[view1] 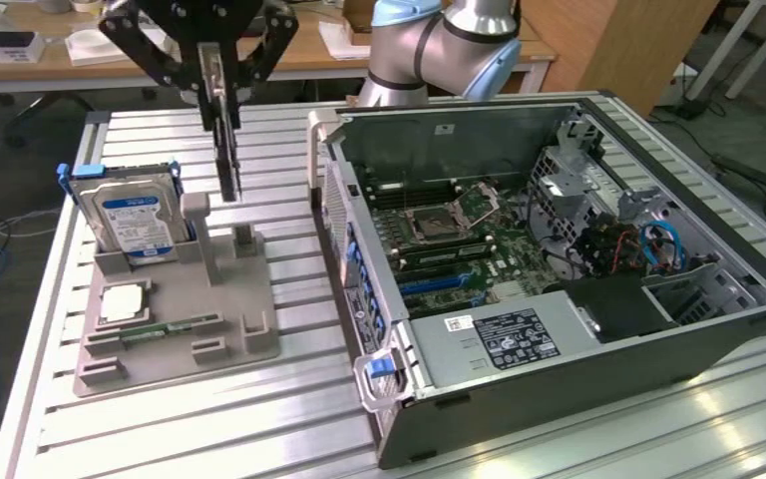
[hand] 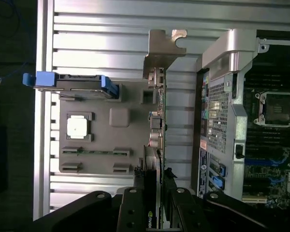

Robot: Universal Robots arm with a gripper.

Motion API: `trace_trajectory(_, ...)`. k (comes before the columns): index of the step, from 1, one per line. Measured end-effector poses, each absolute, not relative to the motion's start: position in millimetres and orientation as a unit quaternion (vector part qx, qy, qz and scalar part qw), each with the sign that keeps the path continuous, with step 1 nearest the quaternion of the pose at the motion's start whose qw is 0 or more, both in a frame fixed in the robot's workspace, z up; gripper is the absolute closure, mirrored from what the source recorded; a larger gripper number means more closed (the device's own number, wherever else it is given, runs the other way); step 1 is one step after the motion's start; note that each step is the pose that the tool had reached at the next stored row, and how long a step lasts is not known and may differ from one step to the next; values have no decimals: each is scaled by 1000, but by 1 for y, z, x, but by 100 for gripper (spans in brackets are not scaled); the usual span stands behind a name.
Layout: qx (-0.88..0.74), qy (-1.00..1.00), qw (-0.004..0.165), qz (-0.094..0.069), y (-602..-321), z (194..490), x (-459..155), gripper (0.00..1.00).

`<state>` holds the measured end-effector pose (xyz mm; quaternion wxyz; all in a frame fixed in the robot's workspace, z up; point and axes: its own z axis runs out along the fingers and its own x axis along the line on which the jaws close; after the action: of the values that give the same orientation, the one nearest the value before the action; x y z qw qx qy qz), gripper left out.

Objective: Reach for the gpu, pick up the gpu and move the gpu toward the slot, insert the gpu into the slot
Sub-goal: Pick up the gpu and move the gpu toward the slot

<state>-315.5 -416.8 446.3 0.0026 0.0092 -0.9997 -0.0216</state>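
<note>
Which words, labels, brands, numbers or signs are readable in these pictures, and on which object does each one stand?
No text can be read for certain.
hard drive, blue and white label: print too blurred.
power supply, black label: white print too small.
white sticker beside that label: too small.
gpu: small yellow-green mark on its edge, no letters readable.

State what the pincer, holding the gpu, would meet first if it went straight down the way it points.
Probably the grey fixture's upright post: the pincer points down, shut on the gpu, whose lower edge hangs above it. Depth is unclear.
</note>
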Motion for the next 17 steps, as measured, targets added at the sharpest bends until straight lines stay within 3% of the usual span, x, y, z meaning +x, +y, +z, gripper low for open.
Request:
trace_trajectory(5, 9, -1000, 2, -22, -417, 469, -315, 74)
trace_trajectory(17, 9, -1000, 3, -23, -417, 470, -282, 74)
